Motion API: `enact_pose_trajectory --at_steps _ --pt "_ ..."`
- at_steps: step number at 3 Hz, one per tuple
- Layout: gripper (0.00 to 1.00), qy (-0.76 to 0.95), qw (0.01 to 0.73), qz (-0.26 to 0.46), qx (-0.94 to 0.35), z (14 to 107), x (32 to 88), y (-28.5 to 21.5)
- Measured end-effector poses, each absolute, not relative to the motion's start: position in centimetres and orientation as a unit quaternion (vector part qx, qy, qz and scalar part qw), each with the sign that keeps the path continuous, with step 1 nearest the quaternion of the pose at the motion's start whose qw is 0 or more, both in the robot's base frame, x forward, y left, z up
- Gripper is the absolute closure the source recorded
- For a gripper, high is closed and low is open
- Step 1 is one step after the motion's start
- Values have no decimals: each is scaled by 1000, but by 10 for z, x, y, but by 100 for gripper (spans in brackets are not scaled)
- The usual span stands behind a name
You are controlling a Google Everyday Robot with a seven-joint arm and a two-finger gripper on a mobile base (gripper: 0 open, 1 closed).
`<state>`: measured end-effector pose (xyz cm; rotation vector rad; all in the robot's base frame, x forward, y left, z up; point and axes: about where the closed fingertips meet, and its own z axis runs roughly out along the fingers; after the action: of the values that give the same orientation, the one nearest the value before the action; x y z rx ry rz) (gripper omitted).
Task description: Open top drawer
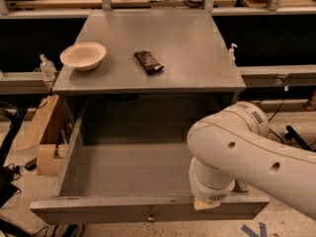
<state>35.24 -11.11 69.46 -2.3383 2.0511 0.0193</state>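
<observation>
The top drawer (pixel 98 215) stands pulled far out of the grey cabinet. Its deep grey box is open to view and holds nothing. A small round metal knob (pixel 150 217) sits at the centre of its flat front. My white arm (pixel 247 152) reaches in from the right and bends down over the drawer's front right corner. My gripper (pixel 203 204) is at the end of the wrist, right at the drawer's front edge, mostly hidden behind the wrist.
On the cabinet top (pixel 197 43) sit a cream bowl (pixel 83 56) at the left and a dark snack bar (pixel 148 62) in the middle. A cardboard box (pixel 42 132) stands on the floor to the left. Small bottles (pixel 46 65) stand on side rails.
</observation>
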Motion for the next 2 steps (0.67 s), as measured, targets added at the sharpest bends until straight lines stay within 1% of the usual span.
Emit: enact_pose_trajectory --at_steps 1,2 --pt "100 642 11 13 -767 695 343 -107" --pt "82 642 11 13 -767 695 343 -107"
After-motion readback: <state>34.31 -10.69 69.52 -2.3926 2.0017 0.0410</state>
